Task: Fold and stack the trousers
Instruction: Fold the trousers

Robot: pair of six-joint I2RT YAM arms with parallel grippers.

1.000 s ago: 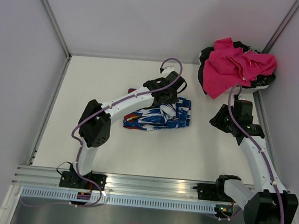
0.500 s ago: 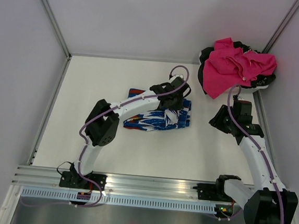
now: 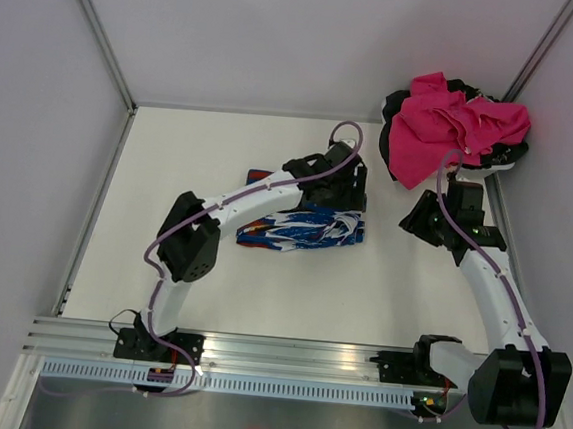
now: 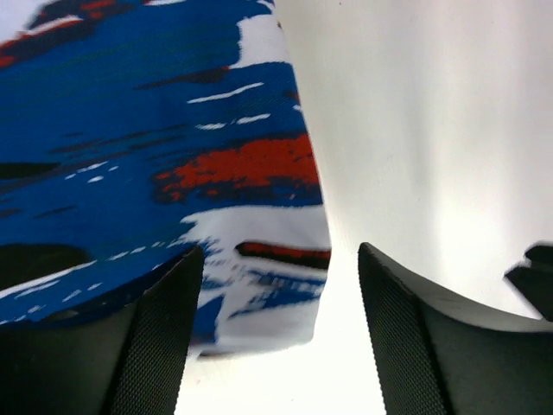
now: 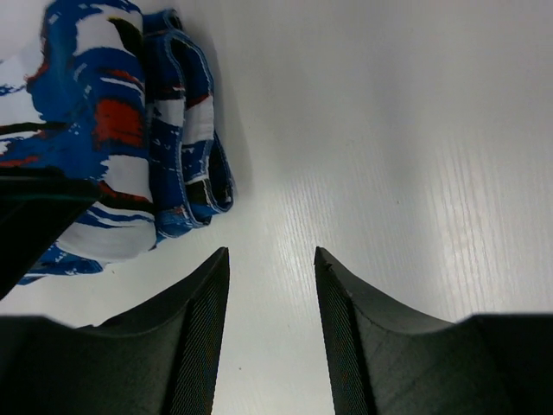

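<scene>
The trousers [image 3: 300, 228] lie folded into a flat blue bundle with white, red and black blotches in the middle of the white table. My left gripper [image 3: 348, 202] hangs over their right end. In the left wrist view the trousers [image 4: 155, 130] fill the upper left. Their white folded corner lies loose between the wide-apart fingers of my left gripper [image 4: 278, 251], which is open. My right gripper [image 3: 413, 226] hovers to the right of the bundle. In the right wrist view it is my right gripper [image 5: 272, 251] that stands open over bare table, with the trousers [image 5: 112, 130] at upper left.
A heap of pink clothing [image 3: 450, 128] lies over a black holder [image 3: 512, 159] at the back right corner. Grey walls close the table on the left, back and right. The arm bases sit on a metal rail [image 3: 284, 355] along the near edge.
My left gripper has opened and let go of the trousers' right end, which now lies flat. My right gripper has drawn slightly back and its jaws have widened a little.
</scene>
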